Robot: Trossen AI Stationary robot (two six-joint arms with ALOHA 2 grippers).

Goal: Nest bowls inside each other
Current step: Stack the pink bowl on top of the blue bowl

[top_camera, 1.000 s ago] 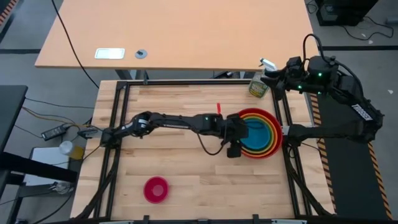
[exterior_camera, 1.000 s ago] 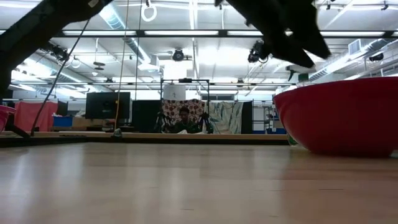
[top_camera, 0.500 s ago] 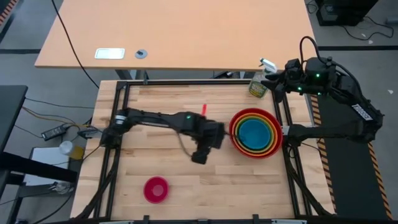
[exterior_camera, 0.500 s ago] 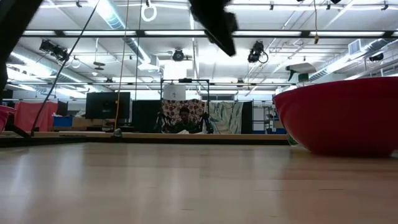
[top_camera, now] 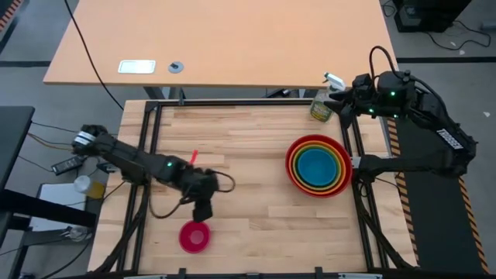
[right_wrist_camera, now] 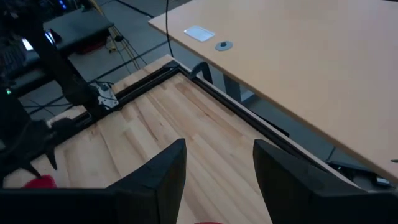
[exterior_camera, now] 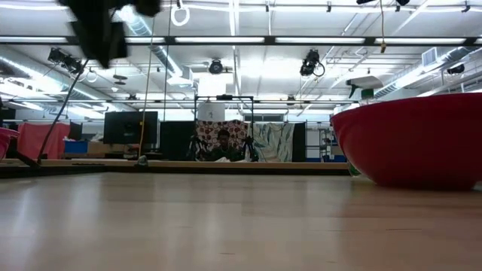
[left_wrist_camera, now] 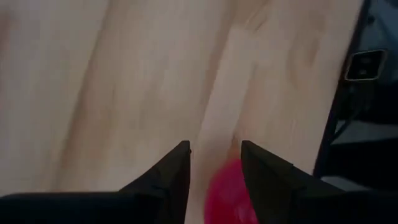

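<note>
The left arm is swinging away from the stack of nested bowls (top_camera: pixel 318 166) on the right side of the table, crossing the middle and now reaching down toward the near left, where the left gripper (top_camera: pixel 203 214) is hovering just above the far edge of the magenta pink bowl (top_camera: pixel 194 236). Its fingers (left_wrist_camera: pixel 174 168) are standing narrower than when it was over the stack, with a gap between them and nothing held, and the pink bowl is showing through that gap. In the low view the dark arm is sliding from the upper right to the upper left.
</note>
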